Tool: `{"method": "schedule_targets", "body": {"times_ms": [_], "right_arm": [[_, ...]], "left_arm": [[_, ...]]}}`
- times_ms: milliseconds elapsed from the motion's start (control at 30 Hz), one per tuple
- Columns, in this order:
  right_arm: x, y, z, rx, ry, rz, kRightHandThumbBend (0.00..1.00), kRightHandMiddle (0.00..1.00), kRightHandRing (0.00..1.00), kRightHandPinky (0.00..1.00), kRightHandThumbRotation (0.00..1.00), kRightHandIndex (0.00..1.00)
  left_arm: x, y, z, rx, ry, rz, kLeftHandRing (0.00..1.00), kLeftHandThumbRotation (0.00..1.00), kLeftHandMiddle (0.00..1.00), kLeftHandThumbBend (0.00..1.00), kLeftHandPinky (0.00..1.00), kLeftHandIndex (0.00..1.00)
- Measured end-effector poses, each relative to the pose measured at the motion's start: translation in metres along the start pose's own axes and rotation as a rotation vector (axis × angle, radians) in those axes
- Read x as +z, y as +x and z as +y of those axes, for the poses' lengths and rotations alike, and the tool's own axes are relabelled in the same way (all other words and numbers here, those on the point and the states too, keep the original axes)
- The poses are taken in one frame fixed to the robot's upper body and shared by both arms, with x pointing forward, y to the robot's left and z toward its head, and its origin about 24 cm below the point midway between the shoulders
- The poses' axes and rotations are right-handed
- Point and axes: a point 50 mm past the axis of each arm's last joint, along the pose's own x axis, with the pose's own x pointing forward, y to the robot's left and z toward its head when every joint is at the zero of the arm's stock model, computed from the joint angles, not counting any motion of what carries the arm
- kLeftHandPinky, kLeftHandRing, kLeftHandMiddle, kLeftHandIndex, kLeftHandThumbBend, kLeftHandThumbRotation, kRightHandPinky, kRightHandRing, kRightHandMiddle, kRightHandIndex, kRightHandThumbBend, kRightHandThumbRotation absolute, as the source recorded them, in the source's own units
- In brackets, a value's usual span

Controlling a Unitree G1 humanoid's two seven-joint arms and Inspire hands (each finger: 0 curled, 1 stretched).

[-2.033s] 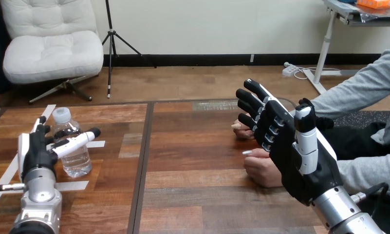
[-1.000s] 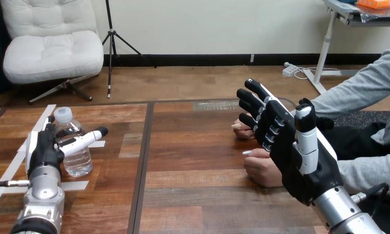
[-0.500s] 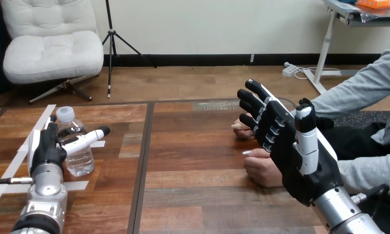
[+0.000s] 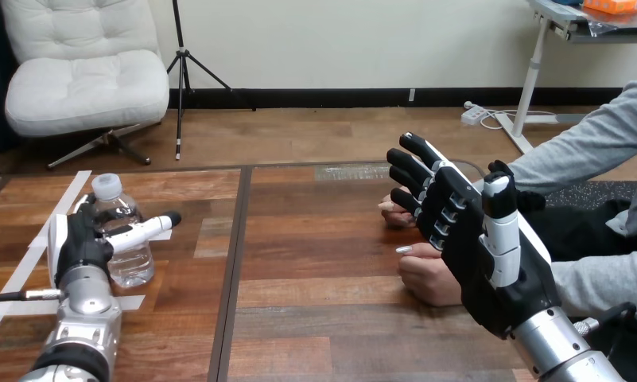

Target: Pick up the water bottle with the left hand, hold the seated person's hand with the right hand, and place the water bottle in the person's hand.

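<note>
Clear water bottle (image 4: 129, 259) upright, cap up, left hand (image 4: 80, 243) fingers released against it, right hand (image 4: 483, 256) fingers outstretched

Left hand (image 4: 78, 243) sits low at the left, on edge, thumb straight and pointing right. Right hand (image 4: 468, 239) is raised, palm to the camera, fingers (image 4: 417, 147) straight and slightly spread.

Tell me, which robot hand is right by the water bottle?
The left hand, at the view's left, sits against the water bottle. The right hand is across the table, raised open before the person's hands.
</note>
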Motion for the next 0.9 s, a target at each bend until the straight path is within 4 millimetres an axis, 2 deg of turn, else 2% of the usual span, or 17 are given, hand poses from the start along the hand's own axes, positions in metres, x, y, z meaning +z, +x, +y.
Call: {"method": "schedule_targets", "body": {"times_ms": [167,400,700,900], "right_arm": [[-0.0001,-0.001,0.0003,0.0,0.002,0.001,1.0,0.94,0.98,0.98,1.0,0.95],[0.0001,-0.0022,0.0007,-0.001,0.003,0.0,1.0,0.94,0.98,0.97,1.0,0.95],[0.0002,-0.0025,0.0008,-0.002,0.007,-0.002,1.0,0.94,0.98,0.97,1.0,0.95],[0.0004,-0.0025,0.0008,-0.002,0.01,-0.003,1.0,0.94,0.98,0.97,1.0,0.94]], "left_arm": [[0.0018,0.0005,-0.001,0.021,0.003,0.016,0.76,0.02,0.8,0.95,0.68,0.82],[0.0038,0.0015,-0.001,0.035,0.017,0.038,0.71,0.0,0.74,0.94,0.62,0.77],[0.0047,0.0019,-0.0028,0.017,0.06,0.051,0.55,0.0,0.58,0.95,0.45,0.72],[0.005,0.002,-0.0043,0.001,0.085,0.058,0.59,0.0,0.6,0.93,0.47,0.67]]}}
